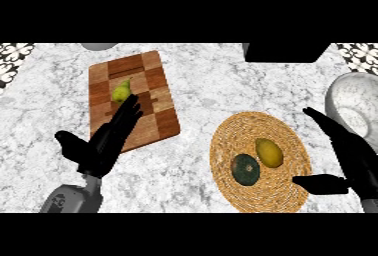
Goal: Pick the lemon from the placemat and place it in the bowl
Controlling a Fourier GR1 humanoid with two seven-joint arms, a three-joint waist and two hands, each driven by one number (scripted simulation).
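White-veined marble table (192, 85): I am viewing it from steeply above; it is carrying every item below.
Woven round placemat (288, 195): lying right of centre.
Chequered wooden cutting board (159, 125): lying upper left, well apart from the placemat.
Pale bowl (354, 107): sitting at the right edge, partly cut off.
Right hand (353, 160): hovering just beside the placemat's right rim, fingers straight, thumb spread toward the mat, holding nothing.
Left hand (103, 142): resting open over the board's near edge, empty.
Lemon (269, 152): lying on the placemat, long axis running roughly away from me. It is sitting left of the right hand, which is much the nearer one, so I am judging the reach a short leftward one, with the bowl just beyond that hand.
Dark green fruit (246, 169): sitting at the lemon's near-left side, touching or nearly so.
Green pear (122, 91): lying on the board at the left hand's fingertips.
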